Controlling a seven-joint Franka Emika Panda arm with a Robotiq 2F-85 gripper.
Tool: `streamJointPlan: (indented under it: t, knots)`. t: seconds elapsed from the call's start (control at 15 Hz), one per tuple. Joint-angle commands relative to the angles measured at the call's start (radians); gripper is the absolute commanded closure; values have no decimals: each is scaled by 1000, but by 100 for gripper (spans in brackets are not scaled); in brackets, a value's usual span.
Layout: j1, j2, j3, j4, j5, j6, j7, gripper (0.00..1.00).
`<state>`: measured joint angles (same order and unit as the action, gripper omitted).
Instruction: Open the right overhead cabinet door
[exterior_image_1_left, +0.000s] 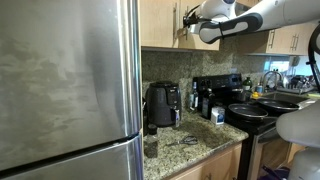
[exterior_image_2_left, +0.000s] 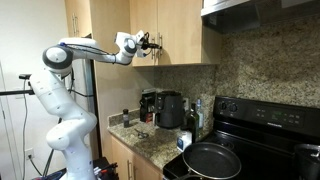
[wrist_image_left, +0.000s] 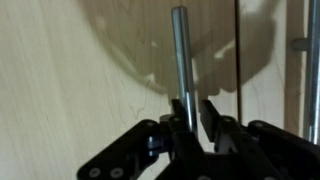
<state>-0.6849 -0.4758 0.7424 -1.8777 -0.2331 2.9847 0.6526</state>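
Black hand (wrist_image_left: 193, 104) astride metal handle (wrist_image_left: 179, 55)

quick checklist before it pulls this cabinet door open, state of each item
1. The gripper is at the slim brushed-metal bar handle: ok.
2. The gripper is clamped on that handle: cannot tell.
3. The light-tan wood cabinet door is flush and shut: ok.
4. It is the right door's handle, not the neighbouring metal bar handle: cannot tell.
5. The black countertop appliance sits below the door's swing: ok.

Speckled granite countertop (exterior_image_2_left: 157, 145) carries a black appliance (exterior_image_2_left: 172, 110).
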Motion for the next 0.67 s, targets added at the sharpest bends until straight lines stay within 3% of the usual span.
streamJointPlan:
  t: [0.0,0.4,0.47,0.6]
  knots:
    - [54,16,-35,-11,4,19,-47,100]
    - [80,-12,-73,-42,11,25,-86,96]
    - [88,-42,-93,-59,12,4,-91,96]
    - [168,-133,-193,-124,36,-25,-134,96]
